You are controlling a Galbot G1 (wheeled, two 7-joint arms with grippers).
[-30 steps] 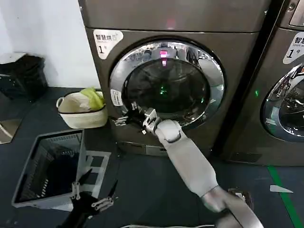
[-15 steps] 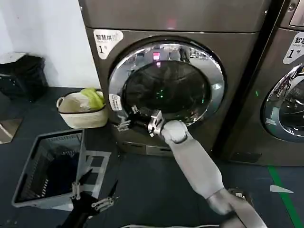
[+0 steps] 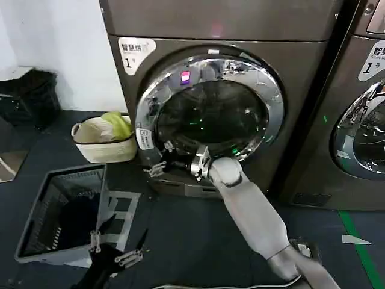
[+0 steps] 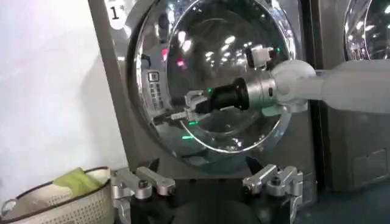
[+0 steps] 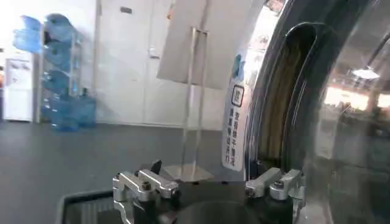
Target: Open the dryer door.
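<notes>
The dryer door (image 3: 212, 61), a chrome ring round dark glass, stands ajar on the dark-grey machine, its left edge swung out from the front panel. My right gripper (image 3: 159, 161) is at that edge's lower left, open, one finger behind the door rim and the other outside it. In the right wrist view the door (image 5: 295, 91) rises right beside the spread right gripper (image 5: 210, 185). The left wrist view shows the door (image 4: 213, 55) and the right gripper (image 4: 178, 111) from the side. My left gripper (image 3: 123, 233) hangs open and idle low above the floor, seen close up as the left gripper (image 4: 207, 182).
A white basket (image 3: 99, 150) holding a green cloth sits on the floor left of the machine. A grey laundry crate (image 3: 33, 232) lies nearer me on the left. A second machine (image 3: 361, 126) stands at the right, a black bin (image 3: 27, 93) far left.
The door's left edge has swung further out from the machine. My right gripper has moved down and toward me with that edge. The left arm has stayed put.
</notes>
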